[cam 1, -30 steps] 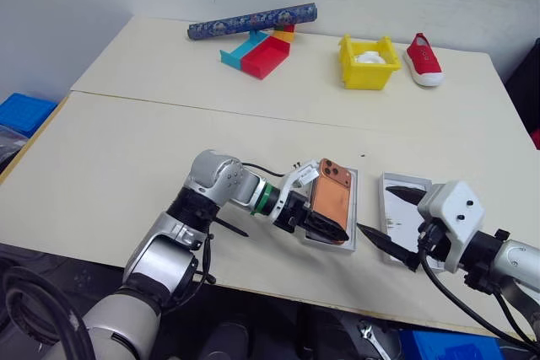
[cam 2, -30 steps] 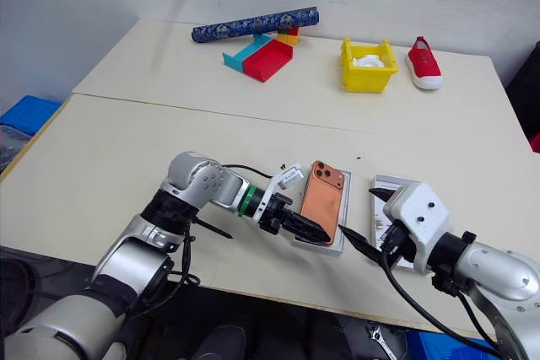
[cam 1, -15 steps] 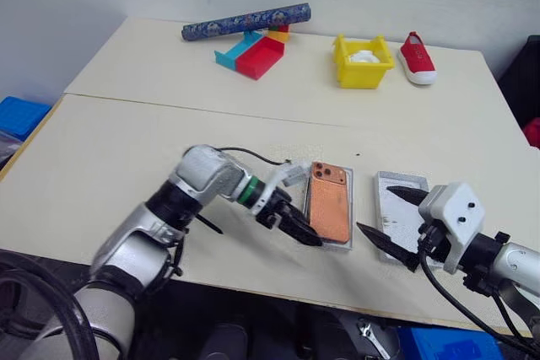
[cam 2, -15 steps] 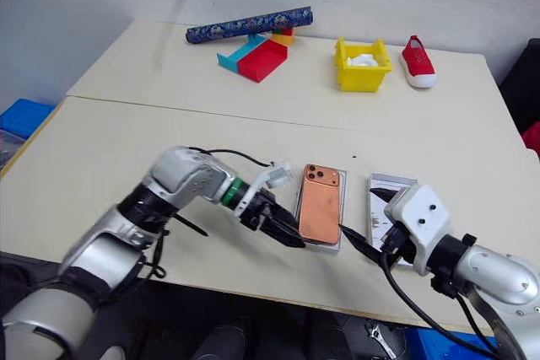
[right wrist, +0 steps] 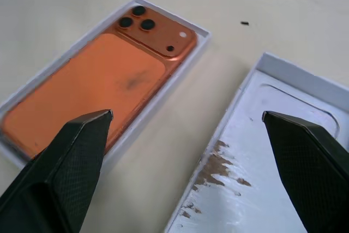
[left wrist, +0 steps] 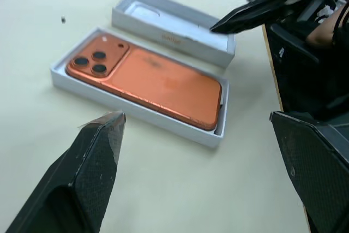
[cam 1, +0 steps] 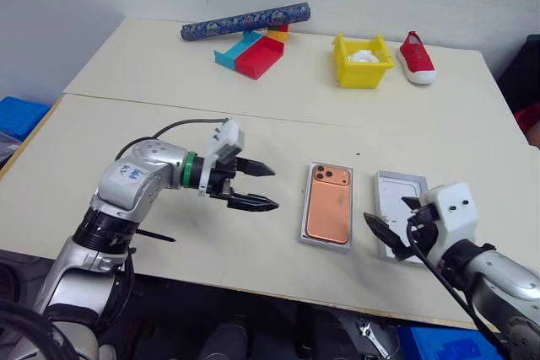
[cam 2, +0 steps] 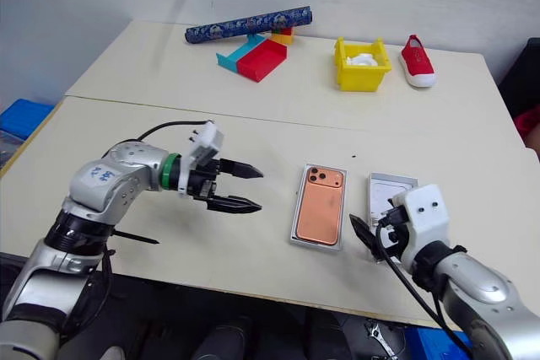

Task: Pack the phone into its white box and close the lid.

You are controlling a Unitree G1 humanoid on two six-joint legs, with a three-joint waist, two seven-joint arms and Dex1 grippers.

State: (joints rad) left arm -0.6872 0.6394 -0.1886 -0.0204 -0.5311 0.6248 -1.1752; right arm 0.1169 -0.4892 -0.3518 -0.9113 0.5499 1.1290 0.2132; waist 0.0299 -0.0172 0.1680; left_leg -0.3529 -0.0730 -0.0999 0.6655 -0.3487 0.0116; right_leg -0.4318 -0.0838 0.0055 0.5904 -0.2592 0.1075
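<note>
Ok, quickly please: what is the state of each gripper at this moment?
Left gripper: open, holding nothing.
Right gripper: open, holding nothing, above the lid.

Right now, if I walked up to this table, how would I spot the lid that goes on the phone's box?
Start at the near edge of the cream table, where the orange phone lies camera-side up in its white box. Just beside it, on the side of the right gripper, lies the lid, open side up. Unlike its neighbour it holds no phone; its white floor has brownish scuffs.
</note>
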